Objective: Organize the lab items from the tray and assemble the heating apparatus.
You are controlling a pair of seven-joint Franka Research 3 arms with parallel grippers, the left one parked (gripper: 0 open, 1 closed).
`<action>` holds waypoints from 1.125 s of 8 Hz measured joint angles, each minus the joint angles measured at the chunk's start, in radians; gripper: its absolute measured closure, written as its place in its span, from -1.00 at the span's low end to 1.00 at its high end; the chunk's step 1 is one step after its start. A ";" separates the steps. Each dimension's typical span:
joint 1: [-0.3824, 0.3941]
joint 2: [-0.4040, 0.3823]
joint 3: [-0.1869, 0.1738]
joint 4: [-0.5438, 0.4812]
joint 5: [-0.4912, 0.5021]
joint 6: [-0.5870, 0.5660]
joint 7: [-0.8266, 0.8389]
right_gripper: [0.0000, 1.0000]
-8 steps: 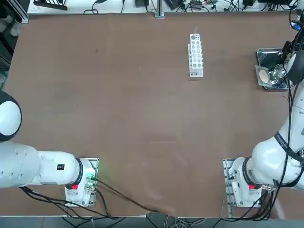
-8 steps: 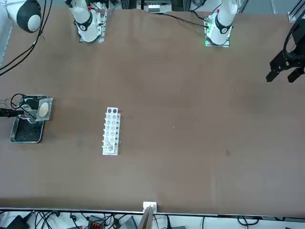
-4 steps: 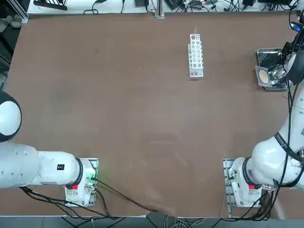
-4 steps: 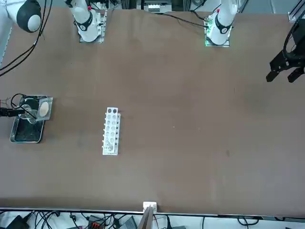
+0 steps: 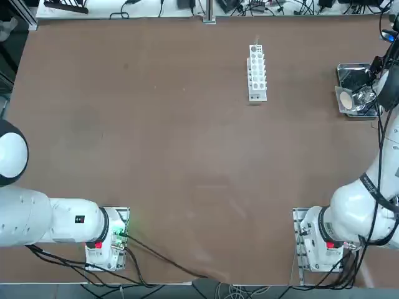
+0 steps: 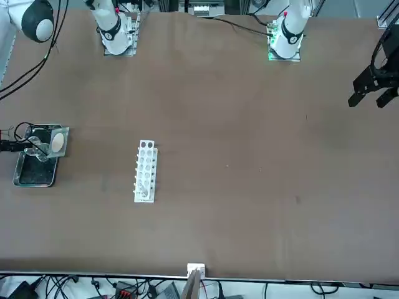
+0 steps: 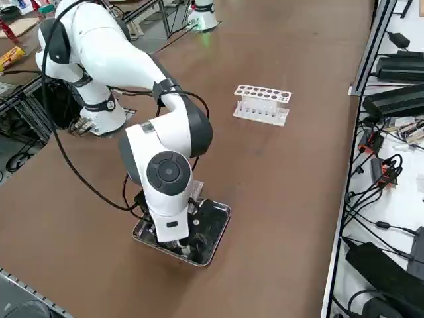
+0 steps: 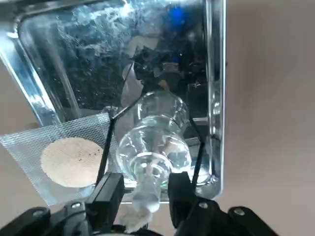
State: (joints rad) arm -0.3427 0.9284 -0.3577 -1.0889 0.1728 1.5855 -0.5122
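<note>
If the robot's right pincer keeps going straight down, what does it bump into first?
Probably the glass burner: the right pincer sits right over it, a finger on each side of its neck. The silver tray lies underneath.

Even bright light; glare on tray (image 8: 216, 73); soft shadows.

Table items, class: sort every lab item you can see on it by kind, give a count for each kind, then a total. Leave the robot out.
Metal tray: 1
Glass burner, between the right gripper fingers: 1
Mesh square with tan centre: 1
Black wire tripod, partly hidden by the burner: 1
White test-tube rack: 1
Total: 5
</note>
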 joint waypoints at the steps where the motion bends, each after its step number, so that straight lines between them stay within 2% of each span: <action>1: -0.001 0.001 0.000 -0.001 -0.007 0.000 0.000 -0.15; 9: -0.003 0.010 0.000 -0.002 -0.011 -0.023 0.000 -0.01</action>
State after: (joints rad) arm -0.3453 0.9386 -0.3576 -1.0907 0.1623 1.5621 -0.5124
